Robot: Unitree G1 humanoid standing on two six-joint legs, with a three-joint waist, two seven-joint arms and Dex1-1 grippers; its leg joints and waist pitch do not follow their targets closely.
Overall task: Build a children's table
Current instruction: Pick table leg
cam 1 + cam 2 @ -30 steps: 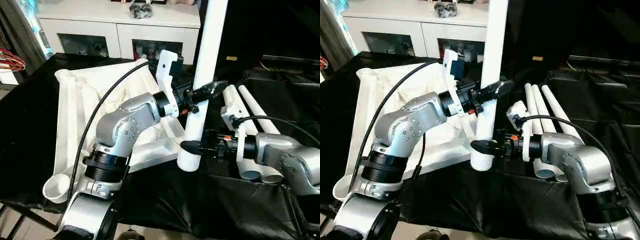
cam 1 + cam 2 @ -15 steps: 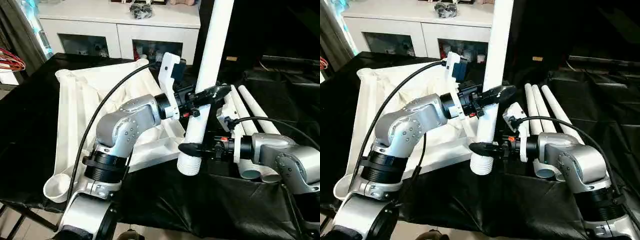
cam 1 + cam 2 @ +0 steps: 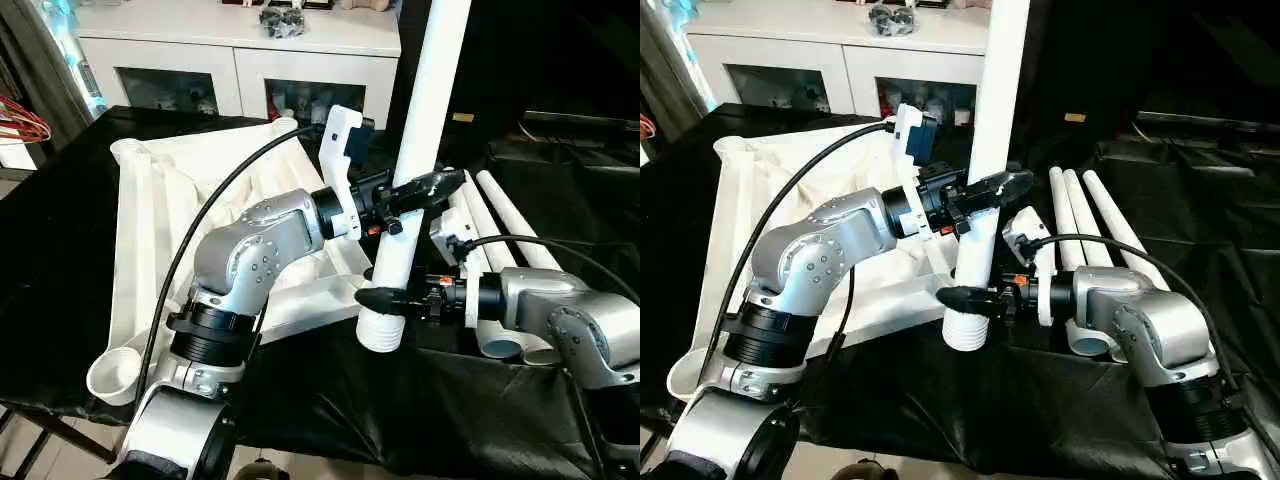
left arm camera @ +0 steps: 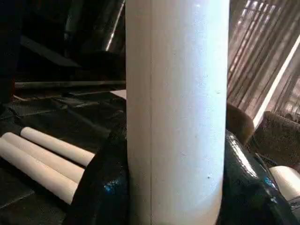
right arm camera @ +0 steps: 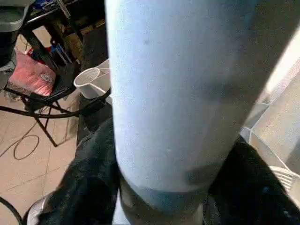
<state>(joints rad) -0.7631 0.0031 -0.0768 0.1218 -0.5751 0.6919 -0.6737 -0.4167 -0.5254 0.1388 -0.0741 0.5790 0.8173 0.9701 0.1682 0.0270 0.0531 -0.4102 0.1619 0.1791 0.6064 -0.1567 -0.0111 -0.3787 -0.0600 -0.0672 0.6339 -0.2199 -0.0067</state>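
A white table leg (image 3: 425, 120) stands nearly upright in the air over the table's near edge, ribbed end (image 3: 381, 330) down. My left gripper (image 3: 425, 188) is shut on its middle, black fingers (image 4: 101, 187) on both sides of it. Lower down, my right gripper (image 3: 385, 300) is shut on the same leg just above the ribbed end, its fingers (image 5: 89, 187) hugging the leg (image 5: 173, 93). The white tabletop (image 3: 150, 200) lies upside down to the left, a round corner socket (image 3: 112, 375) at its near corner. Three more legs (image 3: 1080, 210) lie side by side behind my right arm.
Black cloth (image 3: 330, 400) covers the work table. A white cabinet (image 3: 240, 45) with shelf openings stands behind it. A black cable (image 3: 190, 240) runs along my left arm. Red cords (image 3: 20, 122) sit at the far left edge.
The leg has shifted slightly right and its top leans further right. My right gripper has slid left along its lower end and its fingers have drawn in on it. The left grip is unchanged.
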